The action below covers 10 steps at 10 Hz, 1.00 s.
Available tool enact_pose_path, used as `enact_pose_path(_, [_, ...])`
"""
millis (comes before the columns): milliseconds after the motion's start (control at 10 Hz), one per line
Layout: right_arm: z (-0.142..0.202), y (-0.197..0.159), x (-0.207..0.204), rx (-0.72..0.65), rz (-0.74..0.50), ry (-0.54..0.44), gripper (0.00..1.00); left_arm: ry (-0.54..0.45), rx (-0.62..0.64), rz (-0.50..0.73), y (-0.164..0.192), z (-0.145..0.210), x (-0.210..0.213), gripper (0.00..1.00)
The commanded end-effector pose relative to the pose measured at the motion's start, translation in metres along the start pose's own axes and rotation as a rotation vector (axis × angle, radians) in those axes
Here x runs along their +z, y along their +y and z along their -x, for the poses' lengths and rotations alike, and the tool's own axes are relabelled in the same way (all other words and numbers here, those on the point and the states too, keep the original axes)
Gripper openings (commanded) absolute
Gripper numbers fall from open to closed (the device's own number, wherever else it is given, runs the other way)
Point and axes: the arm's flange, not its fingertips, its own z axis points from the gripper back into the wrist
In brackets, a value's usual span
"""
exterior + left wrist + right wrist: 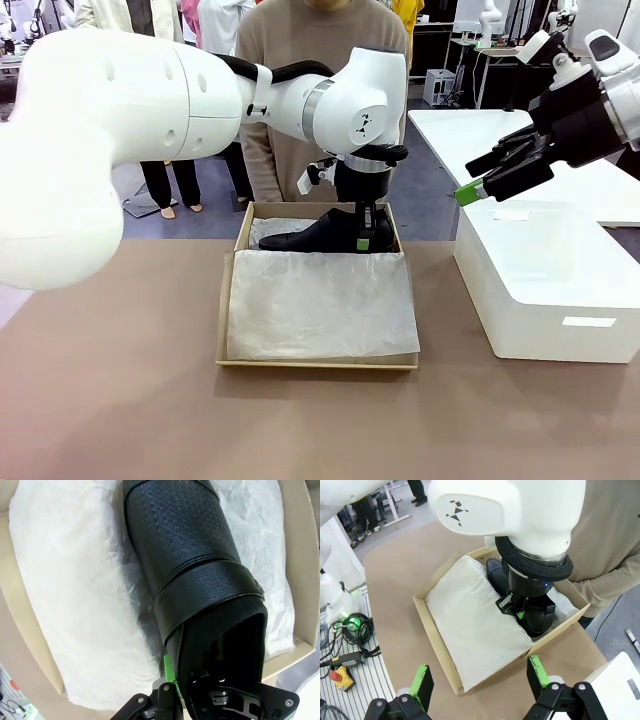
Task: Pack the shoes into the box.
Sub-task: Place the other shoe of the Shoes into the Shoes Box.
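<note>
Parking the shoe [305, 237] at the 12 o'clock end of the box [224, 330] on tissue paper [320, 305], left gripper [372, 238] pinching its heel rim, right gripper [480, 674] idling wide open at 2 o'clock, probably wanting the sole seated flat before letting go.

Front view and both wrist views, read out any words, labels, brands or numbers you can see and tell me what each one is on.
No readable words or numbers in any view.
On the left arm, a black logo mark, no letters.
On the white block, two stickers, too small to read.
On the shoe, box and tissue paper, no print seen.
</note>
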Motion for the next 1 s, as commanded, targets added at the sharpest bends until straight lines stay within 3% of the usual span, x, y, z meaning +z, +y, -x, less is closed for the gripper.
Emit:
enact_pose_path(0, [0.001,-0.003,-0.002,0.019,-0.02,-0.029,1.0,-0.02,0.063,-0.011,-0.003,0.002,0.011,0.15])
enact_pose_path(400, [0.001,-0.003,-0.002,0.019,-0.02,-0.029,1.0,-0.033,0.091,-0.015,-0.01,0.001,0.042,0.93])
enact_pose_path(500, [0.001,-0.003,-0.002,0.019,-0.02,-0.029,1.0,-0.034,0.094,-0.001,-0.014,-0.001,0.059,1.0])
enact_pose_path(700, [0.001,-0.003,-0.002,0.019,-0.02,-0.029,1.0,-0.03,0.108,-0.009,-0.02,-0.008,0.076,1.0])
enact_pose_path(800, [0.001,-0.003,-0.002,0.019,-0.02,-0.029,1.0,-0.035,0.117,-0.06,-0.026,-0.017,0.075,1.0])
enact_pose_path(900, [0.001,-0.003,-0.002,0.019,-0.02,-0.029,1.0,0.077,0.06,-0.262,-0.042,-0.039,0.055,1.0])
